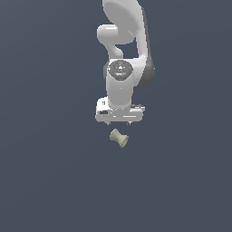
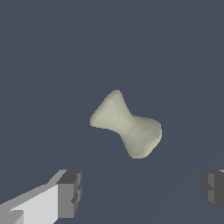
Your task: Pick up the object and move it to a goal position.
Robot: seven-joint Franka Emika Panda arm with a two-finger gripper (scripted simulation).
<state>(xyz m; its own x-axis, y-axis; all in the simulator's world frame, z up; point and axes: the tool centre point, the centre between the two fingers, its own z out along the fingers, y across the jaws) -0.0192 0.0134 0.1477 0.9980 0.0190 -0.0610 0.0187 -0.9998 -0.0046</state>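
Observation:
The object (image 1: 118,138) is a small cream spool with a narrow waist and flared ends, lying on its side on the dark grey floor. In the wrist view the object (image 2: 126,124) lies slanted and apart from both fingers. My gripper (image 1: 118,122) hangs just above and behind it in the exterior view, on the white arm. The gripper (image 2: 142,188) is open, with one dark fingertip (image 2: 71,189) and the other fingertip (image 2: 214,187) spread wide and nothing between them.
A flat dark grey surface (image 1: 50,172) spreads all around. The white arm's upper links (image 1: 124,31) rise behind the gripper. No other objects show.

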